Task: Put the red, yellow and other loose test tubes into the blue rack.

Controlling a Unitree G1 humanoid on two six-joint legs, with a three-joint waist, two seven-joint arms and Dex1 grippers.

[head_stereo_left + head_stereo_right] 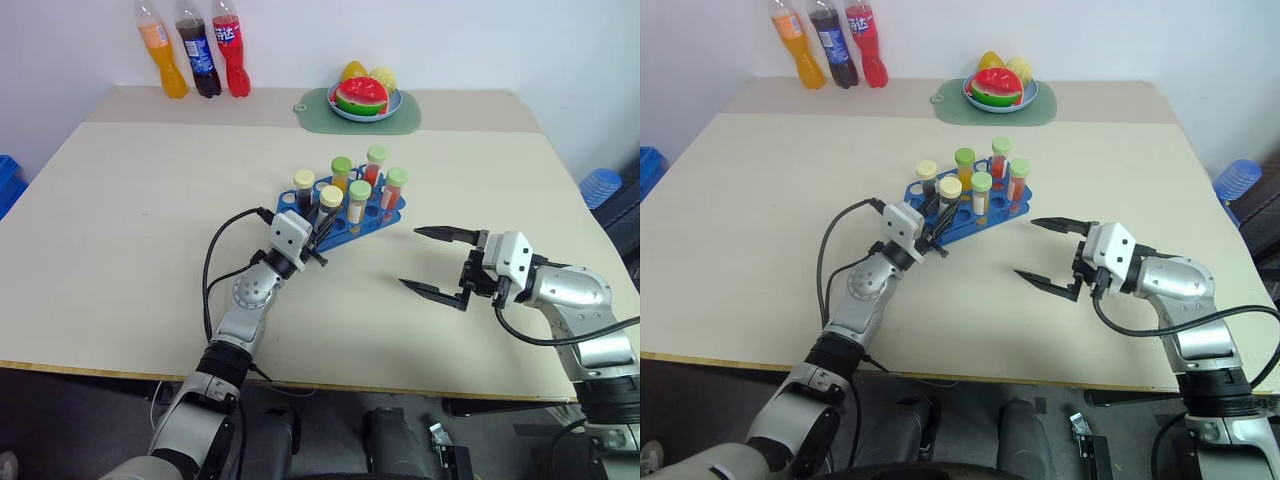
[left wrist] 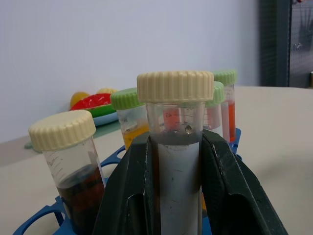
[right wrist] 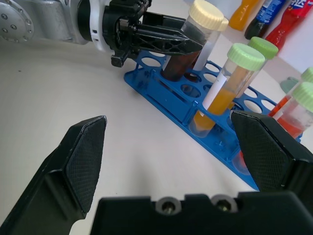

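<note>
**Last tube going into the rack**

Head views: nearest the camera, the left gripper (image 1: 318,232) is clenched on the cream-capped tube (image 1: 330,198), holding it at the near edge of the blue rack (image 1: 385,216). The right gripper (image 1: 436,262) hangs over bare table just right of the rack, jaws spread wide, holding nothing. Five other capped tubes already stand in the rack; I see none loose on the table (image 1: 130,240).

Left wrist view: both fingers (image 2: 129,196) press the tube's sides below its cap. Dark-liquid tube beside it, green-capped ones behind.

Right wrist view: the held tube's lower end sits at a rack hole; how deep it is seated, I cannot tell.

Judgement: final insertion in hand. Next move calls for a straight push down, then releasing without tipping the neighbours.

Surroundings: pale beige tabletop, white wall. Three soda bottles (image 1: 195,55) at the far left edge; a green mat (image 1: 325,112) with a fruit plate (image 1: 365,98) at far centre.
</note>
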